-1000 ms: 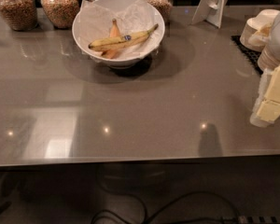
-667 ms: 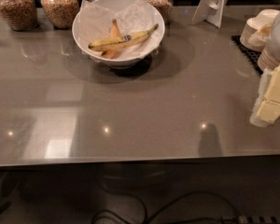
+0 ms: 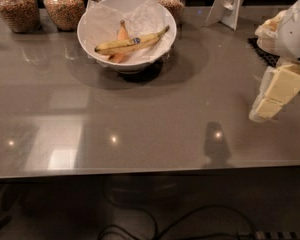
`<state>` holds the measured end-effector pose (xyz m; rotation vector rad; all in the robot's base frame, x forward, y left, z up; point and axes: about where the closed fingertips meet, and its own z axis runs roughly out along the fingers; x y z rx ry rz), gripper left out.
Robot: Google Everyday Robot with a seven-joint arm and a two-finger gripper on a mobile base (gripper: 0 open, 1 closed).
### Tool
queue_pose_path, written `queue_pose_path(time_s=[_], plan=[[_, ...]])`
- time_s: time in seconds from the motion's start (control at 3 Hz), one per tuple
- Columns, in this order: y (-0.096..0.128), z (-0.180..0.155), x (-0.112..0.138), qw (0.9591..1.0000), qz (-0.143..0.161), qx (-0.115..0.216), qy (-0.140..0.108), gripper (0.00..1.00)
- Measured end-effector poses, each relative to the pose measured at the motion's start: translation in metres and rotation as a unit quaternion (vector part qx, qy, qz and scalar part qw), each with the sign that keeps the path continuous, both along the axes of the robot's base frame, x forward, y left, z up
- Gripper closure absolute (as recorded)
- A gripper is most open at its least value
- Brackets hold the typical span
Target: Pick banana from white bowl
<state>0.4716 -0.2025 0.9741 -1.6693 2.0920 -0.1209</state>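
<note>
Grey glossy counter (image 3: 140,119) fills your view. At twelve o'clock on it sits one large round white bowl (image 3: 83,41) lined with crumpled paper, with four glass jars of brown grain (image 3: 64,6) behind it. Your one cream-coloured hand (image 3: 264,109) hangs at three o'clock, well apart; you cannot tell whether it is released or clenched. One long yellow speckled banana (image 3: 120,46) lies in the bowl, at ten o'clock from the hand. Its long axis runs roughly eight to two, stem toward two, and it crosses one shorter orange-brown piece (image 3: 121,31).
</note>
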Motion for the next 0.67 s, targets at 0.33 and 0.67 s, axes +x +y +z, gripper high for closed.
queue_pose_path(time_s=[0.33,0.67], plan=[[0.029,0.003,0.051,0.996,0.034,0.049,-0.067,0.0],[0.072,0.011,0.104,0.9839,0.089,0.099,-0.119,0.0]])
